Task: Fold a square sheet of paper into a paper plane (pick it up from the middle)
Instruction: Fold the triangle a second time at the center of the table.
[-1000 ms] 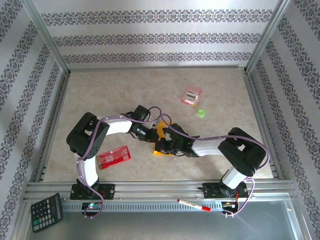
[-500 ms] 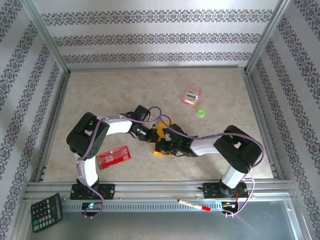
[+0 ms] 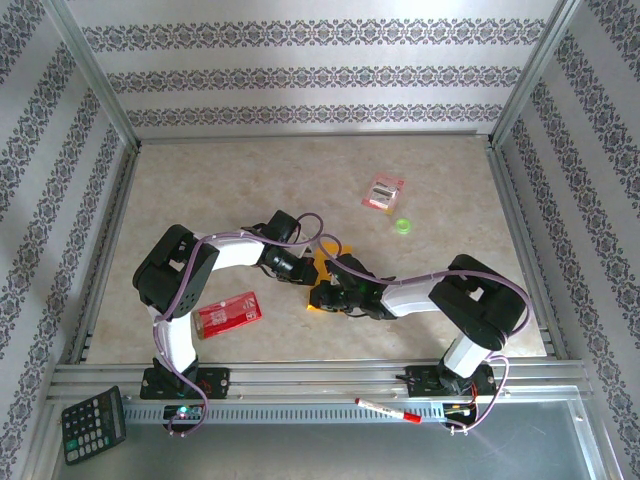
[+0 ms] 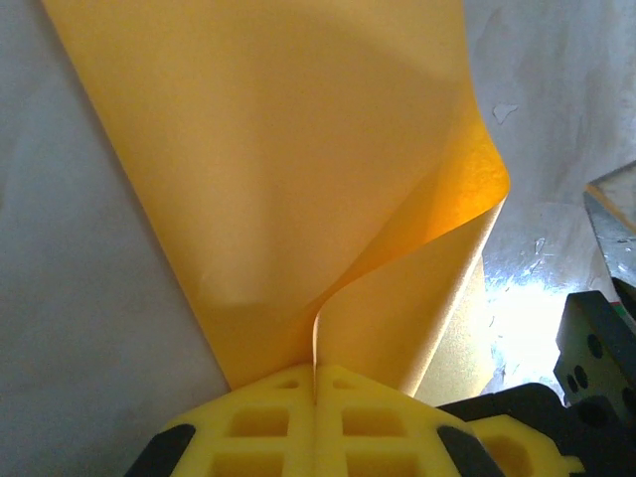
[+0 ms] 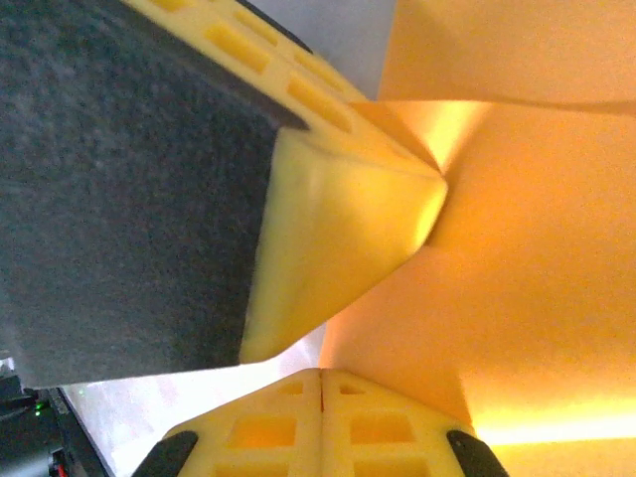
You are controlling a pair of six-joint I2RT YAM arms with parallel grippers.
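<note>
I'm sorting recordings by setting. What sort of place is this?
Probably a robotics lab test cell: a beige marbled tabletop boxed in by silver aluminium frame rails, with grey patterned wallpaper panels as walls.

White wallpaper with grey ornamental stripes point(image 3: 320, 75) covers the three walls of the enclosure. Slanted aluminium posts point(image 3: 96, 80) stand in the back corners. The beige marbled tabletop point(image 3: 220, 180) is evenly lit, and ribbed aluminium rails point(image 3: 320, 375) edge its front.
</note>
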